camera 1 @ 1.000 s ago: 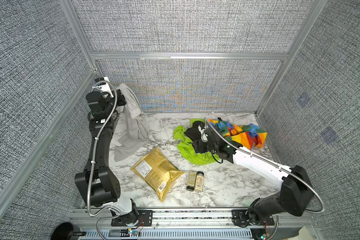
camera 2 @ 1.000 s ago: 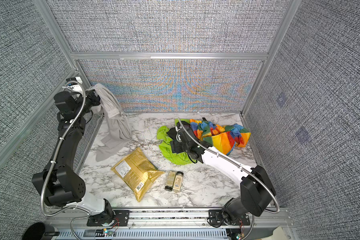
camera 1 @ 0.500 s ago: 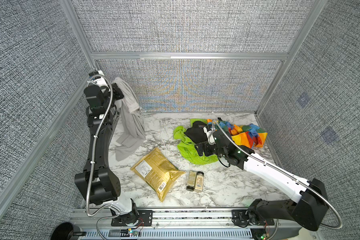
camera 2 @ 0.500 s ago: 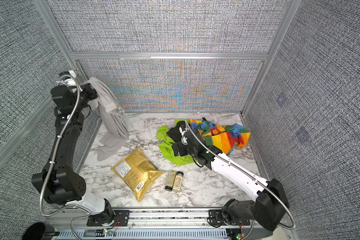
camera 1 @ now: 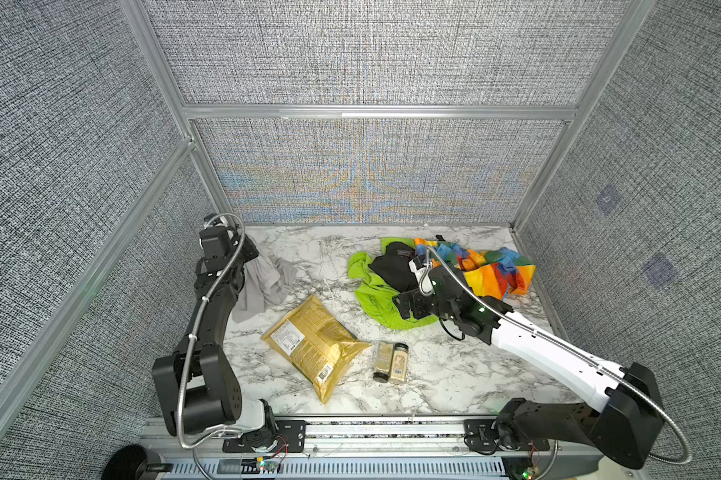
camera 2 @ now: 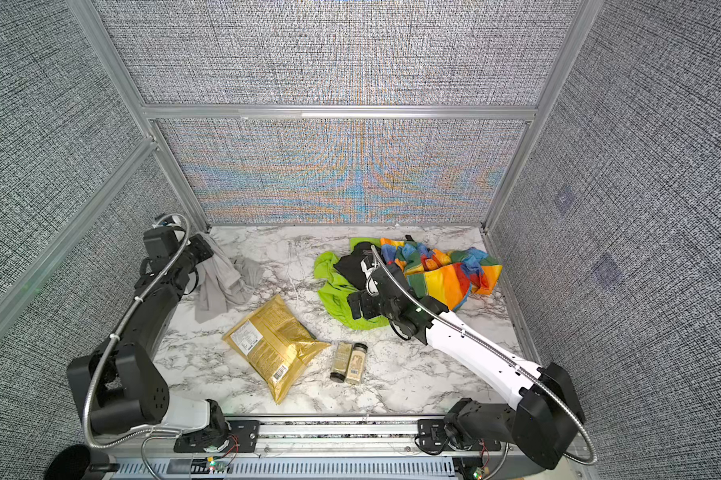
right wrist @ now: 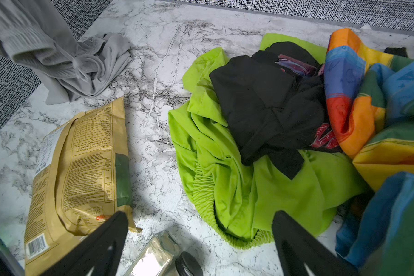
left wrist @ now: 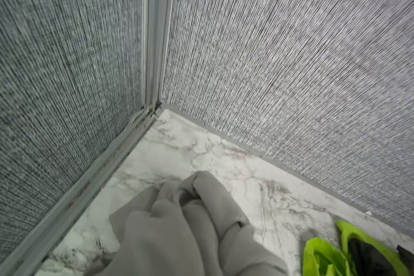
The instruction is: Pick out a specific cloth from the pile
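at far left, my left gripper (camera 2: 207,254) pinches the grey cloth (camera 1: 263,284); right gripper (right wrist: 199,216) spread wide over the pile (camera 1: 371,293) edge.

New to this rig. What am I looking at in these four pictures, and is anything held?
Two robot arms stand at the front of a walled marble table. Both top views look down on the whole scene; each wrist view comes from a camera on one arm. The left gripper is shut on the grey cloth, which trails onto the table near the back left corner. The right gripper hangs open and empty over the edge of the pile of lime green, black and rainbow fabrics. A gold snack bag and two spice jars lie nearer the front.
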